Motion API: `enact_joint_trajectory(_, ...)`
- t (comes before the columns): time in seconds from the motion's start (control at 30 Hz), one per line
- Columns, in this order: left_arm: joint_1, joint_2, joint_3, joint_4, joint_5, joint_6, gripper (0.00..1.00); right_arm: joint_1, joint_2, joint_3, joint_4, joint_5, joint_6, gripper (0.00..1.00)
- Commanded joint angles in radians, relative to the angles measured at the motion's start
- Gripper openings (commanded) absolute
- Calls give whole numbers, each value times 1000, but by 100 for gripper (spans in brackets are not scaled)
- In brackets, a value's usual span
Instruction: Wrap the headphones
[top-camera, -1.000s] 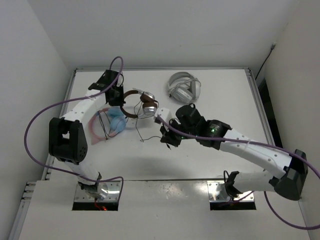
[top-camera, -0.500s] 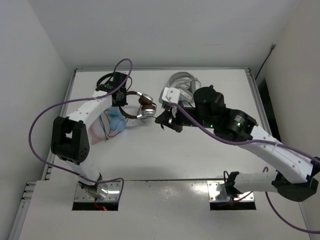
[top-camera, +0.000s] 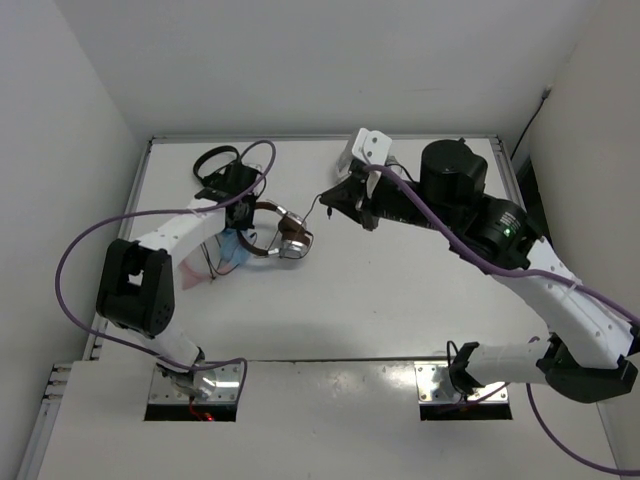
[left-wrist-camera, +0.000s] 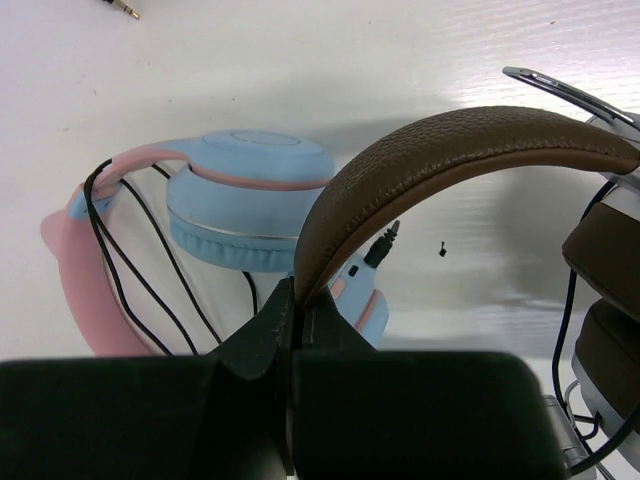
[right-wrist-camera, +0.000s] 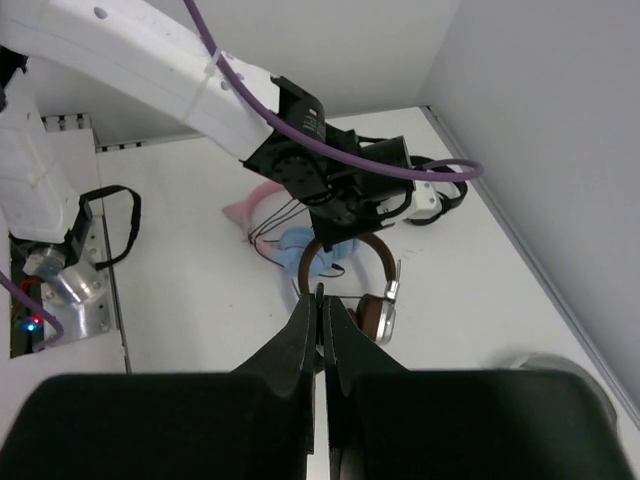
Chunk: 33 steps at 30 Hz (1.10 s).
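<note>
Headphones (top-camera: 292, 240) with a brown leather-look headband and silver-and-brown earcups sit left of centre on the white table (top-camera: 400, 310). The left gripper (top-camera: 243, 208) has its fingers pinched onto the middle of the headband, so the band arches up. I can't tell if the earcups are resting on the table.

Pink-and-blue headphones (top-camera: 228, 250) lie right underneath on the left, crowding that side up to the table's left edge. Small black headphones (top-camera: 213, 160) are in the back-left corner.

The right gripper (top-camera: 330, 197) hangs just right of the earcups, fingers pressed tight together. The thin black cable (left-wrist-camera: 567, 300) runs up toward them, but I can't tell if it's actually nipped.

Bare tabletop runs from the earcups toward the front edge and the right rail.
</note>
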Motion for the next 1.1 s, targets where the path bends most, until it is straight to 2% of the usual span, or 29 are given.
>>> enact_joint_trajectory(0.0,-19,-61,-12,85,22,53,0,-12,-12,56,91,-32,12,0)
enact_joint_trajectory(0.17,-28,-97,-33,94,98,65,0,11,-12,15,137,-41,31,0)
enact_joint_trajectory(0.3,-37,-171,-64,114,181,110,0,11,-22,-60,229,23,21,0)
enact_joint_trajectory(0.47,-46,-271,-116,123,276,184,0,-39,-12,-61,297,101,21,0)
enact_joint_trajectory(0.6,-46,-350,-153,123,332,223,0,-136,1,-52,360,92,73,0)
enact_joint_trajectory(0.73,-66,-419,-194,114,369,250,0,-327,59,-10,390,8,177,0)
enact_joint_trajectory(1.07,-109,-576,-262,94,507,293,0,-536,196,56,436,-110,323,0)
